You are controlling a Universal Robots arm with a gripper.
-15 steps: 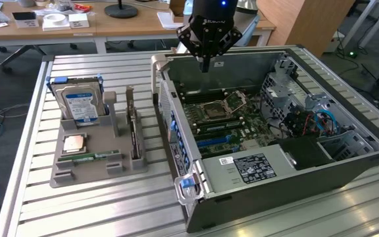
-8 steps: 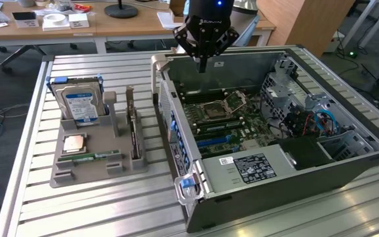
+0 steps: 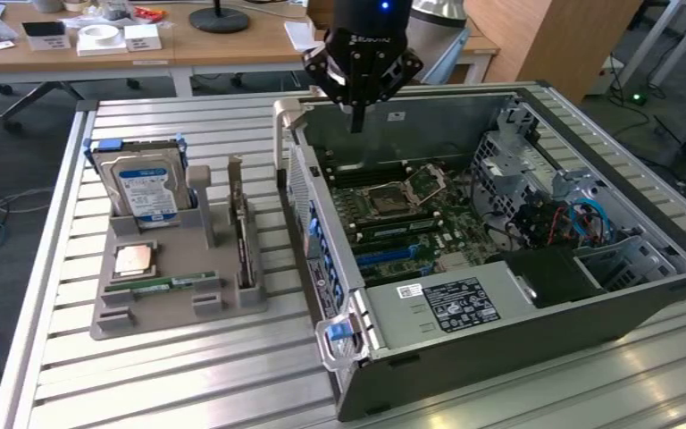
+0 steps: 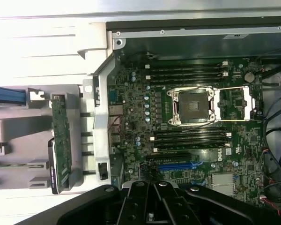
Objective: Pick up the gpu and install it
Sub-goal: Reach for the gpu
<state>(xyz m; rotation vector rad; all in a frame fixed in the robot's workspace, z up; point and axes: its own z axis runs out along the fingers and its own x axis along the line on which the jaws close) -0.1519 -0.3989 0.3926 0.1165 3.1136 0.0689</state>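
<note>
Green-boarded gpu (image 3: 243, 250) stands untouched in the grey holder (image 3: 164, 313) on the worktop (image 3: 200, 375), nothing installed, while the pincer (image 3: 355, 123) hangs closed and empty over the open case (image 3: 498, 357).

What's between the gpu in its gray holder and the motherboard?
The computer case's metal wall stands between the gpu and the motherboard, with a strip of the gray holder beside the card. The wrist view shows this from above.

The gripper (image 3: 355, 114) is matte black, with a broad angular body tapering to slim jaws. Pale lettering (image 3: 373, 40) crosses its face. A small blue light (image 3: 381, 4) glows above. Round pivot pins (image 4: 139, 184) stud its black linkage bars.
</note>
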